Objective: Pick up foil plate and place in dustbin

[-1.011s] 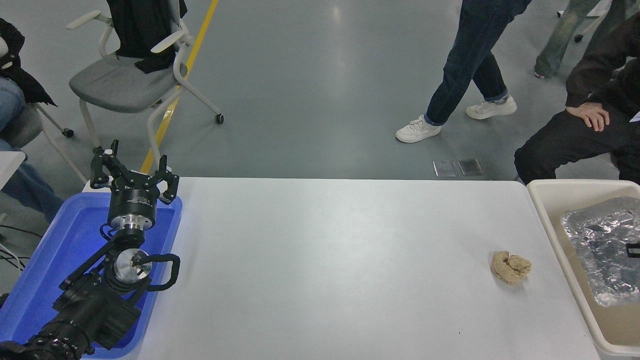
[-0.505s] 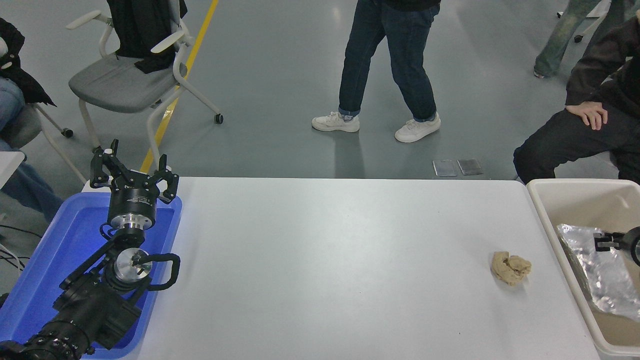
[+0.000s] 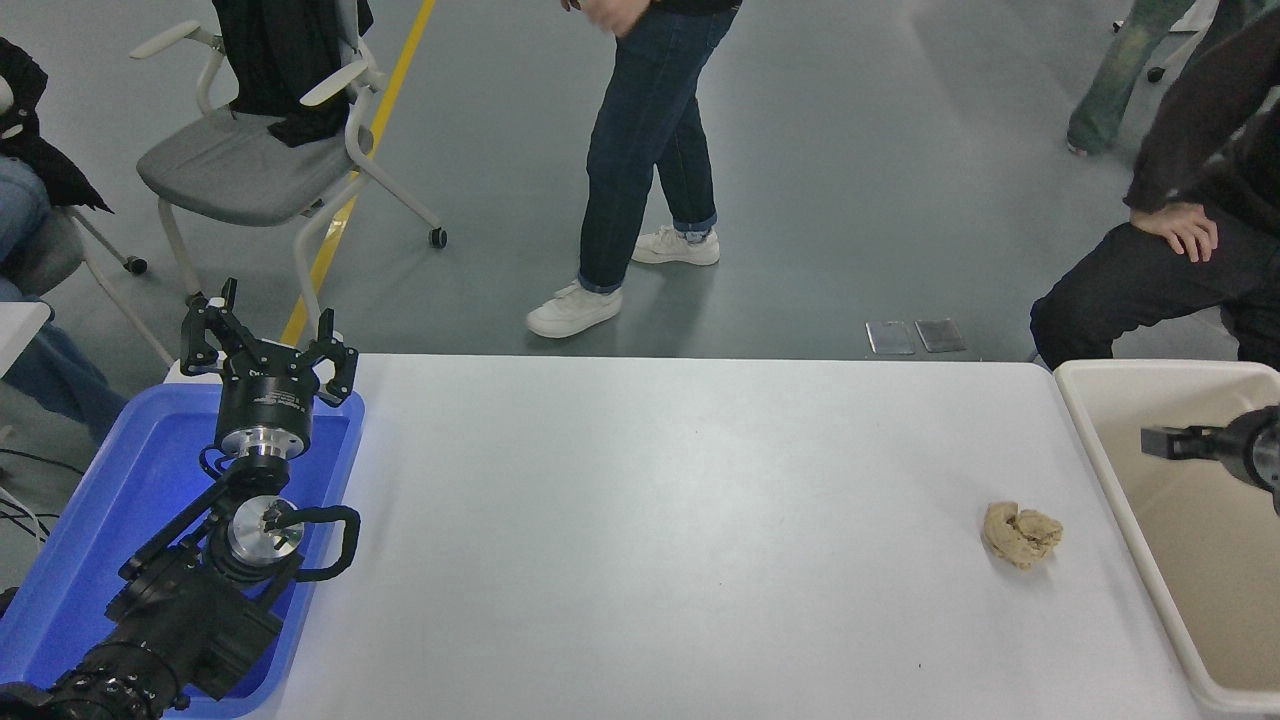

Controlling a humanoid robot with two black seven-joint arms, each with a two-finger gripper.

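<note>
The right gripper (image 3: pixel 1160 441) comes in at the picture's right edge, most of it cut off – only a dark fingertip end shows above the dustbin (image 3: pixel 1100 440), so whether it is spread or closed cannot be told, nor whether it holds anything. The foil plate is nowhere to be made out; the bin's visible inner floor below the gripper is bare cream, and the bin itself runs off the right edge. One tan paper wad (image 3: pixel 1021 535) lies on the table (image 3: pixel 650 520), left of and nearer than the gripper, just outside the bin. One left gripper (image 3: pixel 268 335) is parked far left over one blue tray (image 3: pixel 100 500), fingers spread, holding nothing
</note>
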